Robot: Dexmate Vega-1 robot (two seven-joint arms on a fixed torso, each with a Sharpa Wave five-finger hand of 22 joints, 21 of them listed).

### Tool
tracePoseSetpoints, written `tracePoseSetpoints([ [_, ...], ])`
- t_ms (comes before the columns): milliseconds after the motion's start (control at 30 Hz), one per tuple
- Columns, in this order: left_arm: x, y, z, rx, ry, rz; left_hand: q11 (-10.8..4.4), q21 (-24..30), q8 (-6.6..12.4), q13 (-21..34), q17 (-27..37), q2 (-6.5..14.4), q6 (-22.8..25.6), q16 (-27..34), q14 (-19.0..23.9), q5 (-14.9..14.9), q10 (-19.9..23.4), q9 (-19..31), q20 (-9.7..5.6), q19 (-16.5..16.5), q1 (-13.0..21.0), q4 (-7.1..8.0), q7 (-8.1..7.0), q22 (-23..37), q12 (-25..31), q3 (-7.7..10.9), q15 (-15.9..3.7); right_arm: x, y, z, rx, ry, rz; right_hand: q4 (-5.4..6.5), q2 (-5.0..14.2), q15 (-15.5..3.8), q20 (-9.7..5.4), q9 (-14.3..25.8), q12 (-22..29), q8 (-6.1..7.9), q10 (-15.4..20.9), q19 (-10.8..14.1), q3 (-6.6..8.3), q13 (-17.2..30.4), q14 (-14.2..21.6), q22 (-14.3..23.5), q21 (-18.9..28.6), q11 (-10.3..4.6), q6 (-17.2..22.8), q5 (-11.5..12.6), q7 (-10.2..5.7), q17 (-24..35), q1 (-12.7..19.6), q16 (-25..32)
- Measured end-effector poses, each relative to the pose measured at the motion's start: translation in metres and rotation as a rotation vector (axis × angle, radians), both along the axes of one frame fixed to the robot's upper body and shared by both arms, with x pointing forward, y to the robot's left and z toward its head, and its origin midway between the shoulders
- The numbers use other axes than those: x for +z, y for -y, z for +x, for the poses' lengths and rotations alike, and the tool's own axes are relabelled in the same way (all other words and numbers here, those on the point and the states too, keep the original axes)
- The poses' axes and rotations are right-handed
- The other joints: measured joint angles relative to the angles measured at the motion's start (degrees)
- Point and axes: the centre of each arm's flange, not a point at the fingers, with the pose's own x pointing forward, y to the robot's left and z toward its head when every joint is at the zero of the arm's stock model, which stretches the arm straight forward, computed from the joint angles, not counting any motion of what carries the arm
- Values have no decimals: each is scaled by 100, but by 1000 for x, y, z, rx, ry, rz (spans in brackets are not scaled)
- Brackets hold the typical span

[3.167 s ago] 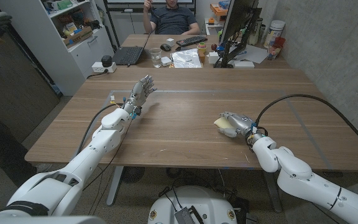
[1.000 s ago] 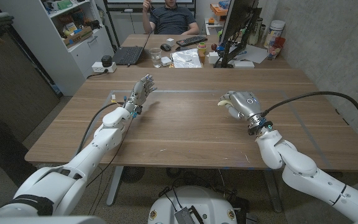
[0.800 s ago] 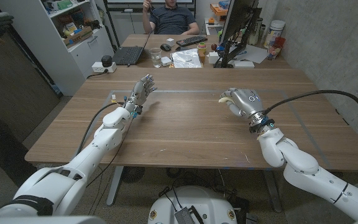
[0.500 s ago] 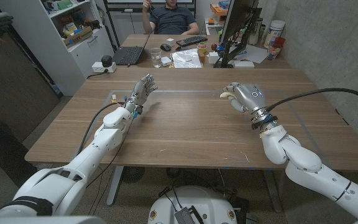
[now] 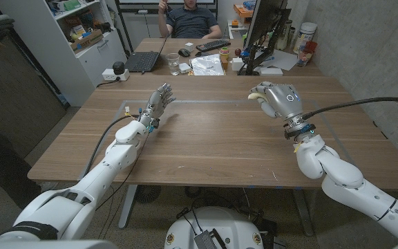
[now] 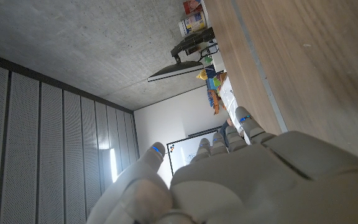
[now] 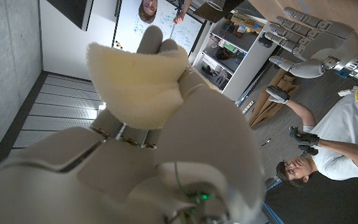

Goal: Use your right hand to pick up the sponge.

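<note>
Above the worktop [image 5: 206, 138] at about 2 o'clock: right hand [image 5: 278, 100] holds the sponge [image 5: 256, 97] clear of the wood.
Sponge is pale yellow, soft, bunched in the curled fingers; in the right wrist view it bulges out past the fingers [image 7: 157, 43], sponge [image 7: 138, 78] squeezed against the palm. From the head view only a small tip of it pokes out on the hand's 9 o'clock side, so its long axis can't be told. No gap between sponge and hand: grasp looks made, pickup judged basically done. Left hand [image 5: 157, 102] is well apart at about 10 o'clock, fingers straight and spread, nothing in it; left wrist view shows the same, left hand [image 6: 241, 180] empty. Right hand is the only one near the sponge.
</note>
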Motion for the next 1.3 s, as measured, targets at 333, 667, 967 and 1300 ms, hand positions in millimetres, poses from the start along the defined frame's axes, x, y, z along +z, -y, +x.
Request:
tracePoseSetpoints([
  [333, -2, 2, -1, 1, -2, -2, 0, 0, 0, 0, 0, 0, 0, 0, 0, 0, 0, 0, 0, 0, 0, 0, 0, 0, 0, 0, 0, 10, 3, -8, 7, 88, -1, 17, 3, -11, 1, 30, 0, 40, 0, 0, -32, 0, 52, 39, 130, 0, 1, -1, 2, 94, 79, 21],
  [667, -4, 3, -1, 1, -5, -5, 0, -41, 0, 0, 0, 0, 0, 0, 0, 0, 0, 0, 0, 0, 0, 0, 0, -1, 0, 0, 0, 16, 6, -9, 15, 141, 3, 1, 0, -12, 1, 59, 1, 40, 0, -1, -48, 0, 53, 52, 253, 0, 22, -5, 23, 207, 90, 34],
  [967, -6, 4, -1, 2, -8, -11, 0, -41, 0, 0, 0, 0, 0, 0, 0, 0, 0, 0, 0, 0, 0, 0, 0, -1, 0, 0, 0, 18, 9, -9, 22, 170, 16, 18, -1, -20, 1, 81, 70, 38, -1, -1, -65, 0, 81, 82, 373, -1, 29, -5, 31, 274, 90, 33],
  [1300, -7, 4, -1, 4, -8, -16, 0, -64, 0, 0, 0, 0, 0, 0, 0, 0, 0, 0, 0, 0, 0, 24, 0, -2, 0, -24, 0, 20, 11, -8, 29, 182, 30, 33, -8, 0, 1, 111, 70, 22, -2, -1, -95, 0, 103, 109, 485, -2, 29, 30, 31, 321, 97, -18],
])
